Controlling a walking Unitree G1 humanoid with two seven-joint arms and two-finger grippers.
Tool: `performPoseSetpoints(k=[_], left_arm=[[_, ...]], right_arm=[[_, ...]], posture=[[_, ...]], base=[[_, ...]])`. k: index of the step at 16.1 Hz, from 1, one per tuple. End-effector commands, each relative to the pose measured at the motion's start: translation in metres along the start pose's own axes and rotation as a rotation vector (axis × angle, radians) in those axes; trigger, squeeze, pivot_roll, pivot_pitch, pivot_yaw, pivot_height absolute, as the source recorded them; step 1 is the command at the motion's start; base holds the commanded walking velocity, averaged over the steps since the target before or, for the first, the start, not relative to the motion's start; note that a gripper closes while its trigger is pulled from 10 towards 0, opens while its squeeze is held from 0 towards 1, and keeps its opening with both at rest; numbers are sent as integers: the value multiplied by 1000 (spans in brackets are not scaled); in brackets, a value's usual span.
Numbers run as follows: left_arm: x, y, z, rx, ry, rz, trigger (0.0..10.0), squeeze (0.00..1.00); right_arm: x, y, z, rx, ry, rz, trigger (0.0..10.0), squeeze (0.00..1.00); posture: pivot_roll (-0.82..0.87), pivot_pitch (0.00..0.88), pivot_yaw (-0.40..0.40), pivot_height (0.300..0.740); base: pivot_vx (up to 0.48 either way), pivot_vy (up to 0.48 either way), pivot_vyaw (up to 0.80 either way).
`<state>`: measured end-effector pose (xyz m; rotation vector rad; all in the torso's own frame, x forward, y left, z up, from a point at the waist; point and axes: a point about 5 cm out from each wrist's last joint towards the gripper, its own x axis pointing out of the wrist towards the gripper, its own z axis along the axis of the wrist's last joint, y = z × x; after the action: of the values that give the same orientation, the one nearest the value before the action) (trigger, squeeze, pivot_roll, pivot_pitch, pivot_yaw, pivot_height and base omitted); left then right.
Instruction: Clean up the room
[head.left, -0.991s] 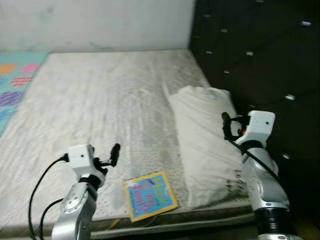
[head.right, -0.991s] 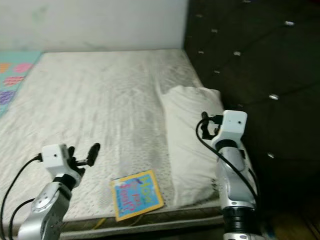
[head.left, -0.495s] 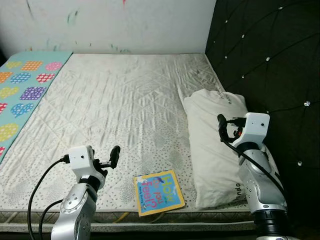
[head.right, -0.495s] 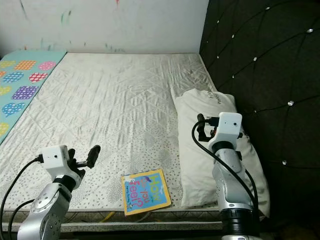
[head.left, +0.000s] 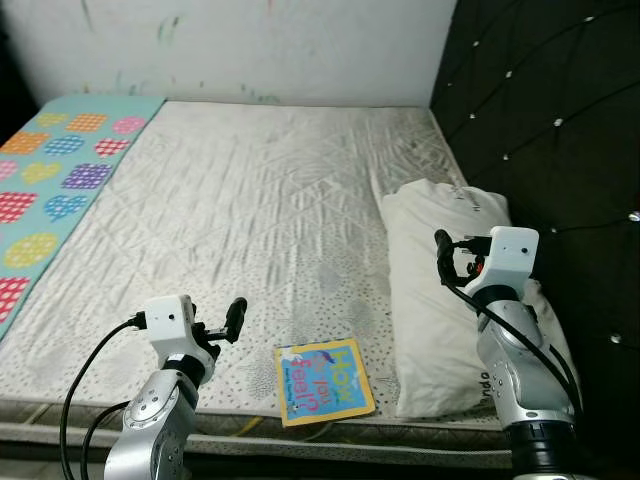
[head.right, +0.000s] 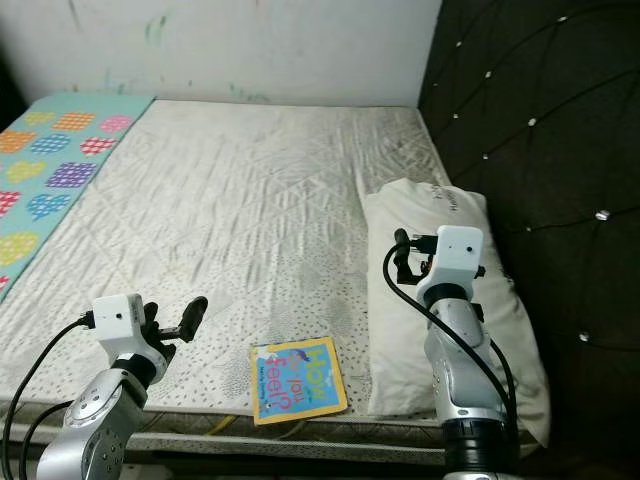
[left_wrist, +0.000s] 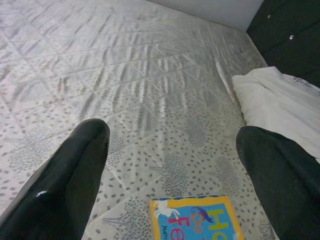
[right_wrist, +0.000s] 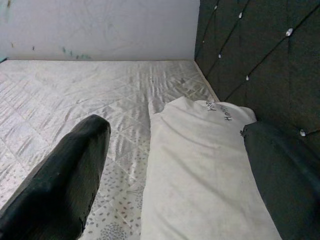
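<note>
Our left gripper (left_wrist: 170, 165) has its two black fingers (left_wrist: 65, 175) spread wide with nothing between them, hovering above the near edge of the bare quilted white mattress (head.left: 250, 210). In the left wrist view, the small square children's book with a blue cover and yellow border (left_wrist: 197, 217) lies on the mattress between and well below the fingertips, not touching either. From our head, that book (head.left: 324, 380) rests flat close to the mattress's front edge, slightly turned, between our two arms and just beside the near end of the pillow.

Our right gripper (right_wrist: 175, 165) is likewise parted and empty, held up above the long white pillow (right_wrist: 200, 170), which carries a little dark printed lettering near its far end. From our head, the right gripper (head.left: 442, 255) sits over the pillow (head.left: 440, 300), well apart from the book.

The pillow lies lengthwise along the mattress's right side, up against the black tufted headboard with shiny buttons (head.left: 560, 120). On the far left side of the bed lies a turquoise mat patterned with colourful dotted hearts and squares (head.left: 50, 190). Behind the bed stands a pale wall with faint paint marks (head.left: 250, 45). Black cables loop from both silver arms.
</note>
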<state>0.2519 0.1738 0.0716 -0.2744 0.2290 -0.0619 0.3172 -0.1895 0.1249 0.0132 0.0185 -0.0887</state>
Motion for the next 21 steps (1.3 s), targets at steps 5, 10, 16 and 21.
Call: performPoseSetpoints(k=[5, 10, 16, 21], left_arm=[[-2, 3, 2, 25, -12, -3, 10000, 0], [-2, 4, 2, 23, -13, 3, 10000, 0], [-2, -1, 4, 21, -25, -40, 10000, 0], [-1, -4, 4, 5, -29, -46, 10000, 0]], right_arm=[[-5, 4, 1, -10, -19, 25, 10000, 0], [-4, 2, -2, 6, 5, 13, 10000, 0], [-5, 2, -2, 0, -3, 12, 10000, 0], [-4, 1, -1, -7, -11, 11, 10000, 0]], posture=[[-130, 0, 4, 740], [-131, 0, 4, 740], [-135, 0, 9, 740], [-137, 0, 7, 740]], base=[[0, 0, 0], [0, 0, -628], [0, 0, -800], [0, 0, -753]])
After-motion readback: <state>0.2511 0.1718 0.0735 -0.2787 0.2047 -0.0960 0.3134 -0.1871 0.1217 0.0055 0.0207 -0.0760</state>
